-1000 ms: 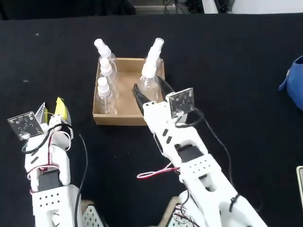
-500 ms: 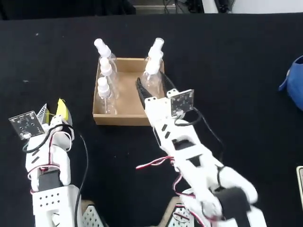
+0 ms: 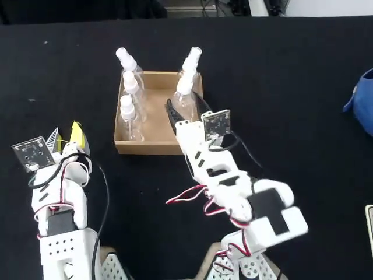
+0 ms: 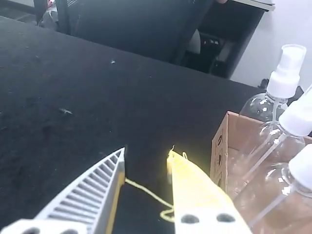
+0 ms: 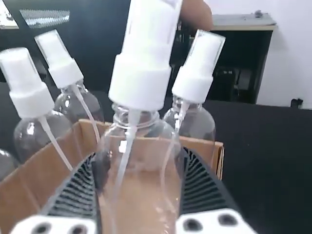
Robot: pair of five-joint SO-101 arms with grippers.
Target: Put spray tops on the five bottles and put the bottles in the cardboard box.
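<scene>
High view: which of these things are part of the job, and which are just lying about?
Part of the job: cardboard box; fifth bottle, gripped by the right gripper; four other bottles; left gripper, open and holding nothing.
Just lying about: blue thing at the table edge.

Both arms are built of white printed segments; the left arm [image 3: 61, 198] is blocky, with a dark servo set low in it; the right arm [image 3: 224, 175] carries black servo blocks too; each wrist bears a small square grey circuit board [image 3: 32, 154]; a black cable [image 3: 104, 201] loops beside the left arm; red and white wires [image 3: 185, 197] trail from the right arm; the left gripper [image 4: 146, 157] has one ribbed white finger [image 4: 92, 195] and one yellow finger [image 4: 195, 195] with dark round screw holes [image 4: 200, 218]; the right gripper [image 5: 140, 161] has black ribbed fingers [image 5: 73, 195] on white mounts.
</scene>
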